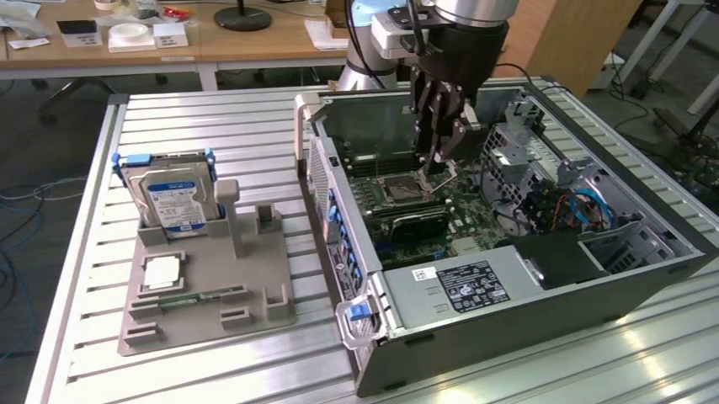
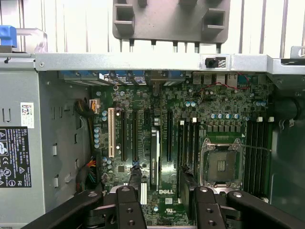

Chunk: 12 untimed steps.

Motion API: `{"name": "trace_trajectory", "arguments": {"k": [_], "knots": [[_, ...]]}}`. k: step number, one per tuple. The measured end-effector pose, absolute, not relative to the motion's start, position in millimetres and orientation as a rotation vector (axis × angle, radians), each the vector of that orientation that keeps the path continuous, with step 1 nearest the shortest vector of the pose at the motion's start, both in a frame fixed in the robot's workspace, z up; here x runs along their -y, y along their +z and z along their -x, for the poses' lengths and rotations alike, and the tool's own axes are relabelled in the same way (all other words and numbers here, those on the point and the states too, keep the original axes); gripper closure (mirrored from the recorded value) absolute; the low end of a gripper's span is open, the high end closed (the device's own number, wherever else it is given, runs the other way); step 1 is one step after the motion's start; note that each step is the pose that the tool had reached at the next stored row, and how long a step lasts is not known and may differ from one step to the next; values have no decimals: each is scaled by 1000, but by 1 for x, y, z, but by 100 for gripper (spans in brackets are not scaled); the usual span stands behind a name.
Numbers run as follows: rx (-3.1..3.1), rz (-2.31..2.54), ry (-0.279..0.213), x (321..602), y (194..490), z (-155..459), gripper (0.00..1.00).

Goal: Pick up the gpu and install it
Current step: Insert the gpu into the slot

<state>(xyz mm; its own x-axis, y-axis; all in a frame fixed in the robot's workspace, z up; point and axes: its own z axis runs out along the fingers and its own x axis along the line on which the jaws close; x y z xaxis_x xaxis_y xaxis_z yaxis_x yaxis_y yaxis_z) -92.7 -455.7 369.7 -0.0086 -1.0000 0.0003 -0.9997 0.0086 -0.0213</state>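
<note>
The gpu (image 1: pixel 407 220) stands on edge in a slot of the motherboard (image 1: pixel 450 240) inside the open computer case (image 1: pixel 629 278). In the wrist view the gpu (image 2: pixel 155 157) shows as a thin pale strip between the dark slots. My gripper (image 1: pixel 434 172) hangs over the motherboard just above the card. It is open, and its black fingers (image 2: pixel 135 179) stand on either side of the card's line in the wrist view, with the gripper (image 2: pixel 162 183) holding nothing.
On the exterior view's left a grey stand (image 1: pixel 208 311) holds a silver hard drive (image 1: pixel 174 202), a small green memory stick (image 1: pixel 200 296) and a silver chip (image 1: pixel 161 269). The CPU socket (image 2: pixel 221 164), the power supply (image 1: pixel 472 286) and the drive cage (image 1: pixel 528 143) crowd the case.
</note>
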Motion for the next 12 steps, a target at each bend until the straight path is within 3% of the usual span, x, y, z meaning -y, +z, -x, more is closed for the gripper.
{"name": "trace_trajectory", "arguments": {"k": [12], "knots": [[-2222,2200,-24,450,365,93,54]]}}
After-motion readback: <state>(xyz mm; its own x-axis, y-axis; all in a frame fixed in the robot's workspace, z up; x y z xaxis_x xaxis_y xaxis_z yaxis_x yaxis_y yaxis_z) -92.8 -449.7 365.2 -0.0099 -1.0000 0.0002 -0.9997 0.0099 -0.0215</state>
